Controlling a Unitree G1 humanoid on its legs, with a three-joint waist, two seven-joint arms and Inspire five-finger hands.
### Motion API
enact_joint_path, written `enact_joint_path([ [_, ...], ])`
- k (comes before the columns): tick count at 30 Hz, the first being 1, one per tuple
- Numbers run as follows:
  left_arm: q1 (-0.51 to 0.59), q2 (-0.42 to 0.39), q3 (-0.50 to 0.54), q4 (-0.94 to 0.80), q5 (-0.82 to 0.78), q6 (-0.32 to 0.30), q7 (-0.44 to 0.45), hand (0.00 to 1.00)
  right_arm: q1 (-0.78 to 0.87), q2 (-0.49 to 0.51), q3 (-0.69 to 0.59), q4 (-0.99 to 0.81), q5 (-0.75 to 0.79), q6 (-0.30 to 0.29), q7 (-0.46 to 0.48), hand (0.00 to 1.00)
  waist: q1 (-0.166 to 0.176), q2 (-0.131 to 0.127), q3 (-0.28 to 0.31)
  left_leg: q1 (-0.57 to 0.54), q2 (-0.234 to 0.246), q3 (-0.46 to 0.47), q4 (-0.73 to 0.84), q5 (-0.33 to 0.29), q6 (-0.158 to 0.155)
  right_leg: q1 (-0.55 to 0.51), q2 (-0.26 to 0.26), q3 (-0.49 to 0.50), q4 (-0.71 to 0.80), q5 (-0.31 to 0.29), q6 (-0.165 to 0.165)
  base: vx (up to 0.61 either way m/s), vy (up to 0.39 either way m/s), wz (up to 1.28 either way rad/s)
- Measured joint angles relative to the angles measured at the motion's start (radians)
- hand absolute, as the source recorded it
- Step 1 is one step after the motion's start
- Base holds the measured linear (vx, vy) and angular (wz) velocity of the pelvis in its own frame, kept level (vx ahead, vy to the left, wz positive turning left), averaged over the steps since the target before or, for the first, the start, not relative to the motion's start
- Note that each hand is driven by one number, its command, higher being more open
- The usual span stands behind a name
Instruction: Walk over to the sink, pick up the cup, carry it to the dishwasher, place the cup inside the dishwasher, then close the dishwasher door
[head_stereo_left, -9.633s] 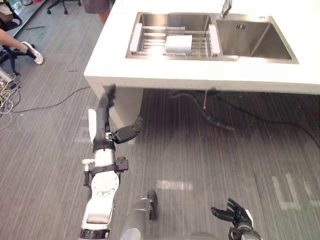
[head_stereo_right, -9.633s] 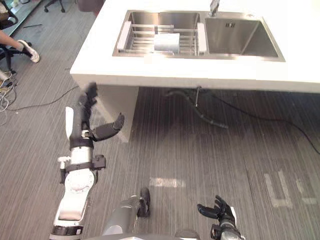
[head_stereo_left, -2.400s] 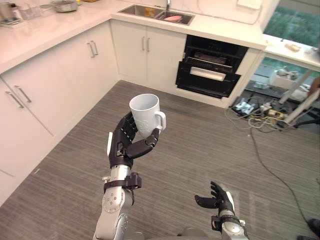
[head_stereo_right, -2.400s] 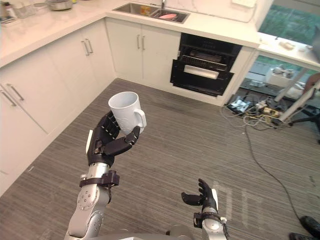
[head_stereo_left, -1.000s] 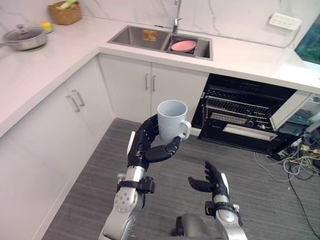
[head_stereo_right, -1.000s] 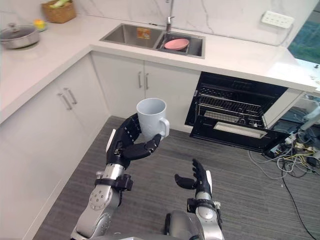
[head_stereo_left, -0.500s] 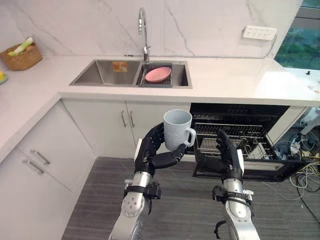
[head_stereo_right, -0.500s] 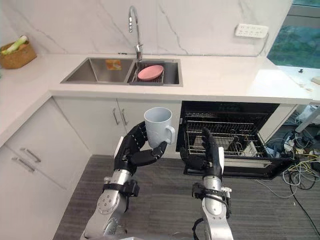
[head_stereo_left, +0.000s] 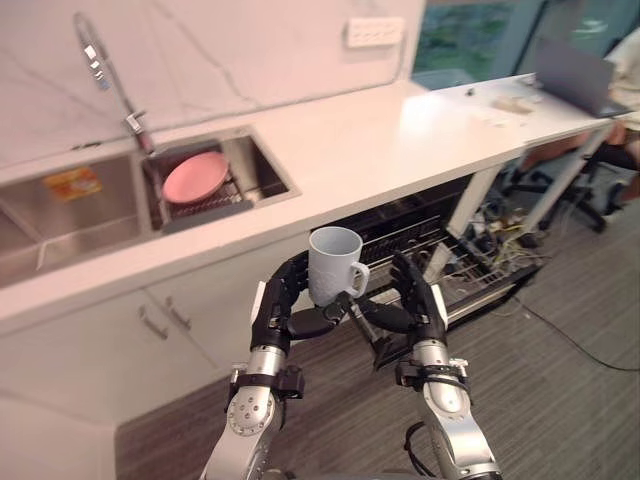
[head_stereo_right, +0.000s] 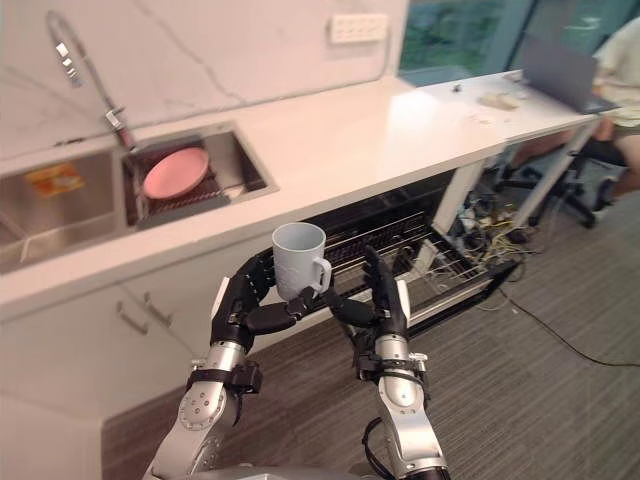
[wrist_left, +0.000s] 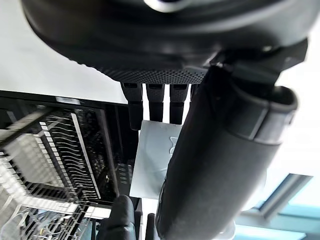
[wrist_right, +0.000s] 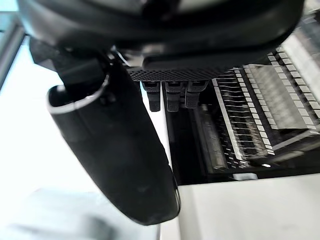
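cup: we log the pale grey ceramic cup (head_stereo_left: 334, 264) out of the sink rack, now upright in the dark left hand (head_stereo_left: 283, 305).
right hand: the dark right hand (head_stereo_left: 415, 300) has risen, fingers straight, just beside the cup.
dishwasher: the open black dishwasher (head_stereo_left: 470, 272) is now close behind both hands.

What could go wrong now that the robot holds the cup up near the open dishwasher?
The left hand grips just the lower part of the cup, so the upright cup might tip or slip. The open right hand sits close beside the cup's handle and could knock it. The dishwasher opens right under the countertop, so the cup might bump that edge going in.
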Motion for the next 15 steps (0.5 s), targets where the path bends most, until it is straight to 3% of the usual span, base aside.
enact_joint_path([
  [1,-0.002,0.0,0.01,0.001,0.0,0.0,0.002,0.3,-0.006,-0.001,0.001,0.0,0.005,0.0,0.005,0.9,-0.004,-0.001,-0.001,0.008,0.008,0.01,-0.002,-0.002,-0.003,-0.016,0.013,-0.015,-0.035,0.004,-0.006,0.18,-0.049,-0.39],
  [2,-0.002,0.002,0.027,0.006,0.0,-0.001,0.004,0.3,-0.009,-0.001,0.001,-0.001,0.012,-0.004,0.013,0.9,-0.019,-0.01,-0.006,0.021,0.012,0.015,0.007,-0.005,-0.028,-0.015,0.042,-0.023,-0.157,0.06,-0.024,0.19,-0.063,-0.1],
  [3,-0.006,0.003,0.031,0.014,0.001,-0.003,0.004,0.3,-0.005,-0.003,-0.001,-0.004,0.017,-0.01,0.017,0.9,-0.025,-0.014,-0.007,0.026,0.006,0.008,0.021,-0.019,-0.04,-0.011,0.051,-0.013,-0.204,0.155,-0.047,0.29,-0.064,0.07],
  [5,-0.023,-0.03,0.034,0.085,0.013,-0.009,0.004,0.3,0.027,-0.042,-0.021,-0.015,0.049,-0.017,0.022,0.9,-0.032,0.03,-0.008,0.036,0.042,-0.01,0.089,-0.048,-0.064,0.049,0.079,-0.012,-0.239,0.164,-0.057,0.29,-0.068,-0.02],
  [6,-0.024,-0.036,0.037,0.088,0.017,-0.009,0.004,0.3,0.036,-0.047,-0.021,-0.025,0.06,-0.017,0.024,0.9,-0.033,0.035,-0.004,0.03,0.051,-0.012,0.114,-0.05,-0.066,0.061,0.084,-0.012,-0.251,0.165,-0.059,0.24,-0.113,-0.14],
  [10,-0.024,-0.073,0.069,0.09,0.016,-0.01,0.007,0.3,0.109,-0.072,-0.026,-0.125,0.155,-0.017,0.028,0.9,-0.024,0.041,0.011,-0.062,0.119,-0.025,0.451,-0.069,-0.065,0.19,0.115,0.023,-0.356,0.17,-0.076,0.2,-0.07,-0.28],
  [13,-0.041,-0.079,0.081,0.087,0.016,-0.014,0.015,0.3,0.112,-0.072,-0.028,-0.216,0.192,-0.04,0.045,0.9,-0.02,0.045,0.009,-0.117,0.108,-0.067,0.396,-0.116,-0.053,0.198,0.108,0.067,-0.37,0.17,-0.076,0.17,0.057,-0.51],
  [15,-0.054,-0.079,0.097,0.087,0.004,-0.014,0.019,0.3,0.109,-0.074,-0.026,-0.248,0.251,-0.052,0.077,0.9,-0.019,0.043,0.01,-0.115,0.064,-0.137,0.201,-0.091,-0.062,0.206,0.09,0.103,-0.37,0.171,-0.071,0.13,0.131,-0.48],
])
